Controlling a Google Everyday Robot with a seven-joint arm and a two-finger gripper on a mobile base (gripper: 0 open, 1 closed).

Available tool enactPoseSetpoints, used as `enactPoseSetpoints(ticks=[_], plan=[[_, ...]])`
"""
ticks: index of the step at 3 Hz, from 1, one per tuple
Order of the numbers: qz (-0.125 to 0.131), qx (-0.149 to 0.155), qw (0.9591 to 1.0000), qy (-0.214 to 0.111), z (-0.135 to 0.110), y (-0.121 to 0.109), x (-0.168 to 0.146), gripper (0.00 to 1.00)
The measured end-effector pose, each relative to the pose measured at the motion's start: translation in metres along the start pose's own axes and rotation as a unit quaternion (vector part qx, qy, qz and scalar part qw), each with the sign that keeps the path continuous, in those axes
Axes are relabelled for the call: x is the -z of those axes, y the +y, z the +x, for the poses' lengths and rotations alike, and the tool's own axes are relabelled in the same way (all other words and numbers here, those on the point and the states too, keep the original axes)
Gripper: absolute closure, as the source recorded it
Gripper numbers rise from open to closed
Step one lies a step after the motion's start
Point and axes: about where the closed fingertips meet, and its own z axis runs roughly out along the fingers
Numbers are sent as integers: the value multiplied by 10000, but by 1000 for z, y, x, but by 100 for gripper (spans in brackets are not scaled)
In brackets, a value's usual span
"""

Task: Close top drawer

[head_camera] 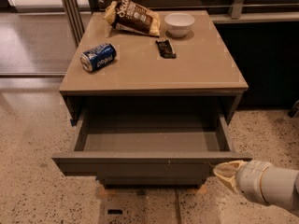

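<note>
Speckled floor (28,125) lies open before the cabinet (70,106), with room to drive forward. Under its surface (187,73) the top drawer (140,164) stands pulled right out. The end effector (229,171) sits at the front's right corner, perhaps touching; apart or together, I cannot tell. Push squarely, nearer centre, lest it skew.

The top drawer (149,164) stands far out of the cabinet (233,102), its grey inner floor in plain sight; the cream-tipped pincer (225,171), on a white arm (273,190), sits low at the right, at the drawer front's right end, touching or just beside it, which cannot be told; on the tan surface (201,73) a blue soda can (98,57) lies on its side at the left; a brown crisp bag (135,17) lies at the back, a white bowl (180,23) just right of it; a small dark wrapped bar (165,48) lies near the bowl, in front of it; speckled floor (37,185) lies around.
</note>
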Motion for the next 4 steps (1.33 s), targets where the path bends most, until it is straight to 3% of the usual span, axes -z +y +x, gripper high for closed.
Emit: enactPoseSetpoints(ticks=[1, 2, 3, 4], plan=[[131, 69, 9999, -69, 7, -32, -26, 100], [135, 76, 9999, -71, 8, -32, -27, 100], [277, 294, 9991, -136, -5, -63, -48, 100], [277, 294, 9991, -136, -4, -61, -47, 100]])
